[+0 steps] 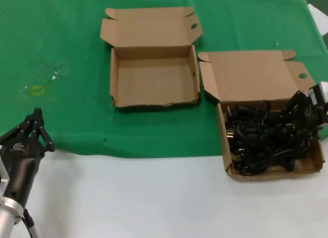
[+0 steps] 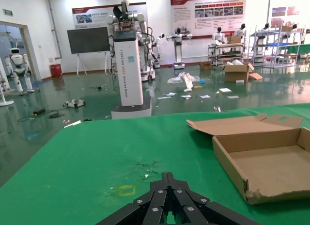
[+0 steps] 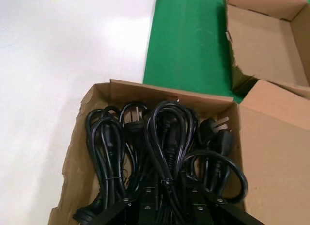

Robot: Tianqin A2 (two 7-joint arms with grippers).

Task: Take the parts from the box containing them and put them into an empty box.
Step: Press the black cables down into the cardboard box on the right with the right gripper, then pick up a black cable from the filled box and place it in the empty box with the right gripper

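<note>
Down among the parts (image 1: pixel 266 140), right gripper (image 1: pixel 310 107), finger state unclear; left gripper (image 1: pixel 35 126) fingers together.

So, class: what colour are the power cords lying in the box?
Black, clearest in the right wrist view: the power cords in the brown box.

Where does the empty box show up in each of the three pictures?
Head view: the empty box sits top centre on the green cloth, lid open behind it.
Left wrist view: it is at the right edge, beyond the left hand.
Right wrist view: only a corner shows, top right, past the full box.
Shared landmark: the green cloth.
</note>
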